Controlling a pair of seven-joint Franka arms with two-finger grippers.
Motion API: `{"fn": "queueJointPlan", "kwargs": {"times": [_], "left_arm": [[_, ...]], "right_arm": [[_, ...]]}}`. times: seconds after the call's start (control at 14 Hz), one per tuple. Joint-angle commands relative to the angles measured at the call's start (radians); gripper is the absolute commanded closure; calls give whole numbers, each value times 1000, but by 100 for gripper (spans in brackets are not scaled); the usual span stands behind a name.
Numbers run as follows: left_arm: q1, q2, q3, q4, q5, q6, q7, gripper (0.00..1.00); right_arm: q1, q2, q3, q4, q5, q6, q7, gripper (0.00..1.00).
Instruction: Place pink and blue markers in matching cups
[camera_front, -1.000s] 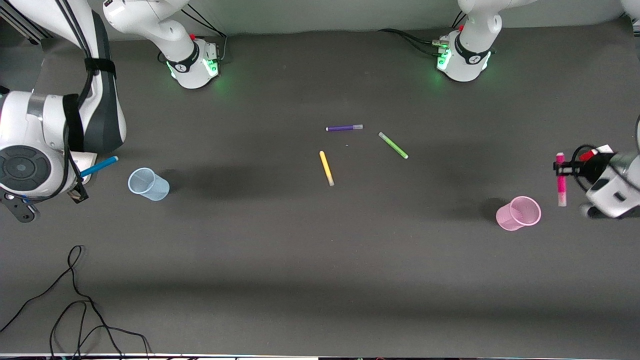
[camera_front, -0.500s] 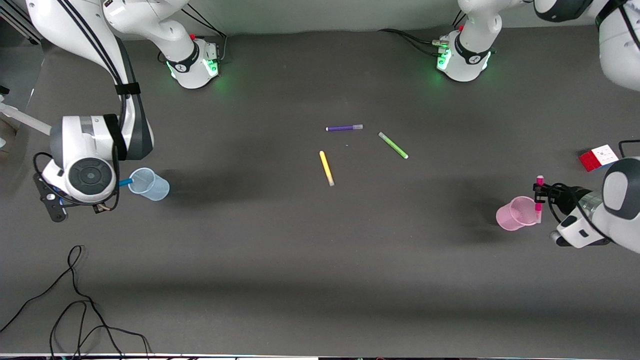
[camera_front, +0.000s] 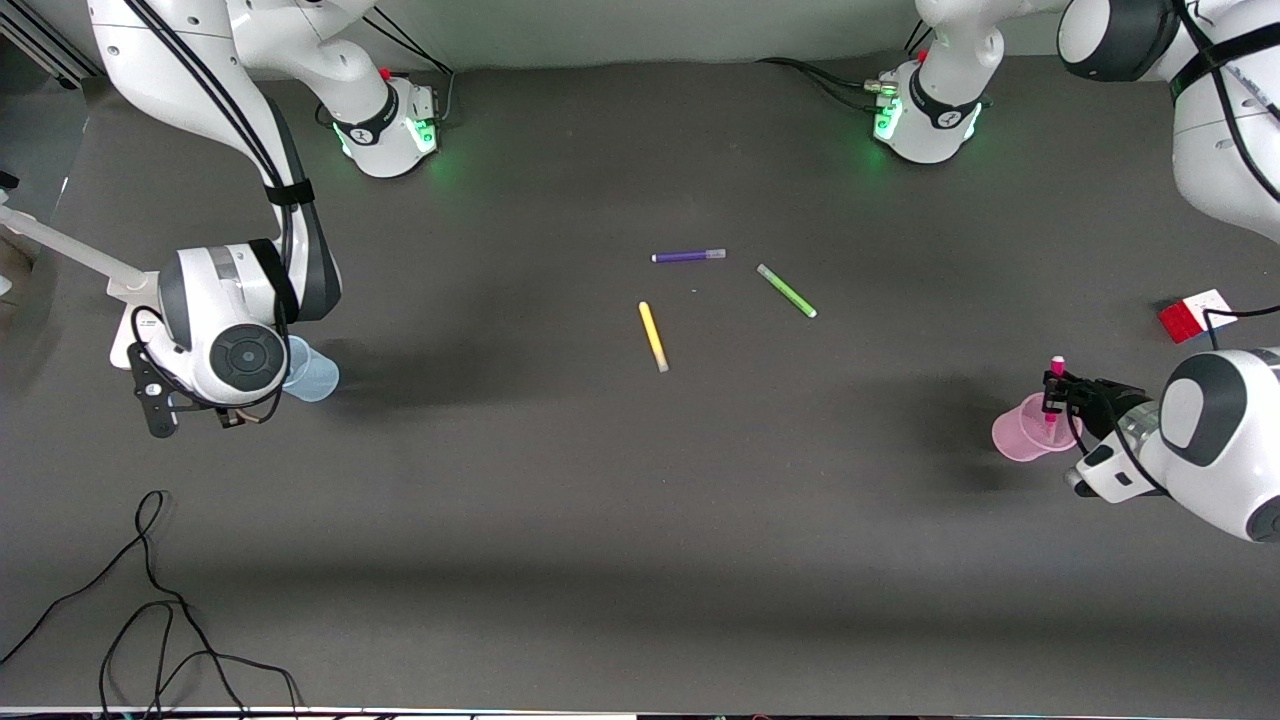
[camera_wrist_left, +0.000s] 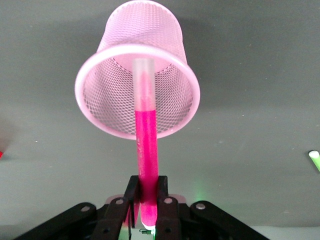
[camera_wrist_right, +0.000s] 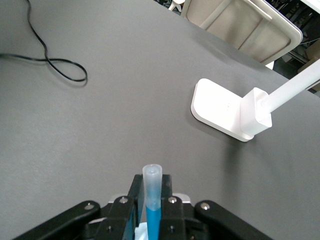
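While the left gripper (camera_front: 1052, 392) clamps the pink marker (camera_front: 1052, 395) upright over the pink cup (camera_front: 1020, 436) at the left arm's end, the marker's capped tip sits inside the cup's rim in the left wrist view (camera_wrist_left: 144, 90). The right gripper (camera_wrist_right: 151, 200) is clenched on the blue marker (camera_wrist_right: 152, 197), over the blue cup (camera_front: 315, 372) at the right arm's end; the arm hides part of that cup. Purple pen (camera_front: 688, 256), green pen (camera_front: 786, 291) and yellow pen (camera_front: 653, 336) lie mid-table, well apart from both cups.
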Motion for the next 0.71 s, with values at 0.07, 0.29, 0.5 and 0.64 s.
{"fn": "queueJointPlan", "kwargs": {"times": [0.07,0.29,0.5,0.64], "left_arm": [[-10,38,4,42,30,-18,15,76],[-10,41,2,42,33,-12,22,2],[-8,18,2,45,32,-20,44,0],[-1,-20,2,59,33,-26,51,0]], "right_arm": [[28,-19,-8,-56,-36,15,43,100],[28,-20,-8,-70,-36,14,43,66],[27,-28,-10,-67,-35,5,43,19],[25,-39,-15,-61,-32,0,43,0]]}}
